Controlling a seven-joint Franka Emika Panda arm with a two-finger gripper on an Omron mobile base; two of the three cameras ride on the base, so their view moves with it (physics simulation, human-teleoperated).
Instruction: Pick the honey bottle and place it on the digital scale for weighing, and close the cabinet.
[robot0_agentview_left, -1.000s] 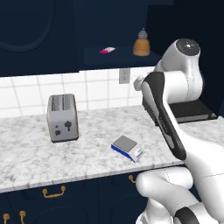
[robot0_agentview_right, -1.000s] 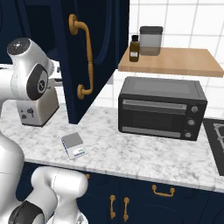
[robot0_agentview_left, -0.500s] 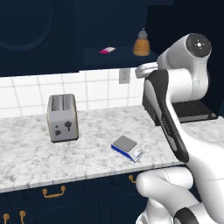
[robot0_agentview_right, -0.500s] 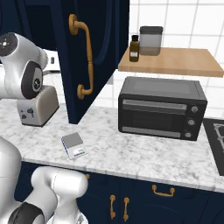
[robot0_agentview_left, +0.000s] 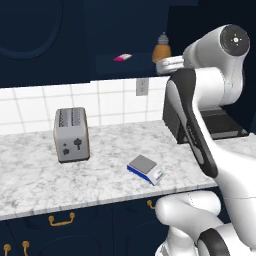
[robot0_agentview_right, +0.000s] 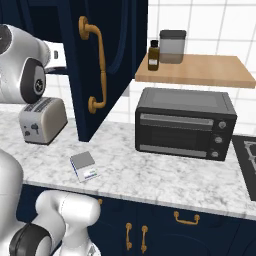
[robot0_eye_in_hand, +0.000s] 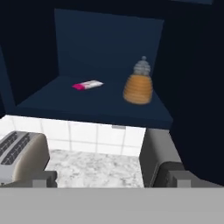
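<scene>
One honey bottle (robot0_eye_in_hand: 138, 86) is standing on the shelf inside the open cabinet (robot0_agentview_right: 112, 60), near a small pink packet (robot0_eye_in_hand: 88, 85). I am seeing my jaws spread wide below it. The digital scale (robot0_agentview_left: 145, 168) is sitting on the counter (robot0_agentview_left: 40, 180) beside the toaster (robot0_agentview_left: 71, 134).

We're in a home kitchen, rendered: a marble counter (robot0_agentview_left: 100, 180) runs under white wall tiles (robot0_agentview_left: 35, 107), with a silver toaster (robot0_agentview_left: 71, 134) on it and a black toaster oven (robot0_agentview_right: 184, 123) further along. Navy drawers with brass pulls (robot0_agentview_right: 186, 217) sit below, and a dark navy cabinet (robot0_agentview_right: 97, 65) with a long brass handle hangs open above. A wooden shelf (robot0_agentview_right: 200, 71) carries a dark jar (robot0_agentview_right: 154, 54) and a canister (robot0_agentview_right: 172, 46), and a stove edge (robot0_agentview_right: 247, 157) shows at far right
</scene>
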